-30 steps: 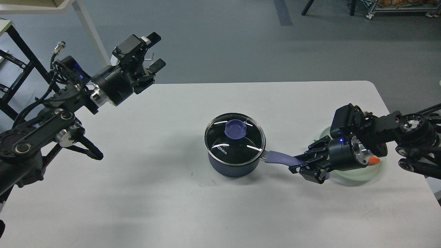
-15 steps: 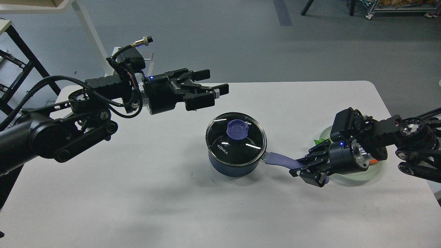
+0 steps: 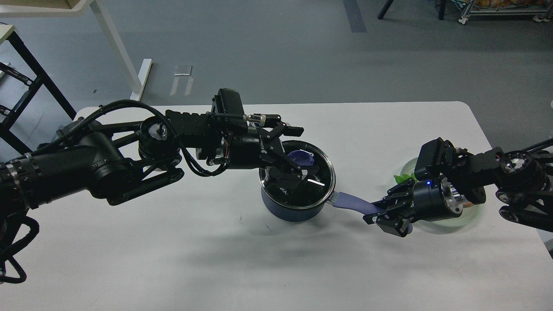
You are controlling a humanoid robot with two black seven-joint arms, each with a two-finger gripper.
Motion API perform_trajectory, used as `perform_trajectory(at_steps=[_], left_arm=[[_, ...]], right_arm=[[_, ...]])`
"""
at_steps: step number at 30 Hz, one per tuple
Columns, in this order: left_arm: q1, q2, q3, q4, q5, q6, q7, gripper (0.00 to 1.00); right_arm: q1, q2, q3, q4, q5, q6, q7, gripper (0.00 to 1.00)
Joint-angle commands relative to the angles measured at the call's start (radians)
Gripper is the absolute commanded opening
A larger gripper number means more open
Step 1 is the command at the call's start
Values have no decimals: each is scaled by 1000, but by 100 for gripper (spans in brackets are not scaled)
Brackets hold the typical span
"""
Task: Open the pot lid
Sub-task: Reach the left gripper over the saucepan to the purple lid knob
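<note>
The dark navy pot (image 3: 293, 209) stands mid-table with its lavender handle (image 3: 349, 201) pointing right. The glass lid (image 3: 322, 172) lies on the pot, its purple knob (image 3: 303, 159) partly showing. My left gripper (image 3: 298, 152) has come in from the left and is over the lid, open, with one finger beyond the knob and one on the near side. The fingers hide most of the KONKA lettering. My right gripper (image 3: 375, 211) is shut on the far end of the handle, low over the table.
A pale green glass plate (image 3: 464, 218) lies at the right behind my right wrist, with something green (image 3: 401, 177) at its left rim. The white table (image 3: 216, 259) ends at the back just behind my left arm. Table legs stand on the floor at the far left.
My left arm swung from the far left, high above the table, right and down onto the lid, its open fingers now straddling the knob. The right gripper stayed on the handle.
</note>
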Motion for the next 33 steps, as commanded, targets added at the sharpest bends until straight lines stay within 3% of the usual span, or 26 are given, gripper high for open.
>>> perform_trajectory(at_steps=[1, 8, 23, 33], left_arm=[[0, -42, 11, 39, 36, 4, 0, 99], [0, -81, 24, 145, 85, 60, 0, 99], [17, -87, 29, 146, 74, 62, 0, 99], [30, -105, 30, 211, 71, 62, 0, 99]], right_arm=[[0, 1, 0, 0, 0, 0, 0, 33], [2, -1, 0, 0, 0, 2, 0, 33], [42, 4, -1, 10, 0, 5, 0, 33], [42, 2, -3, 10, 0, 6, 0, 33]])
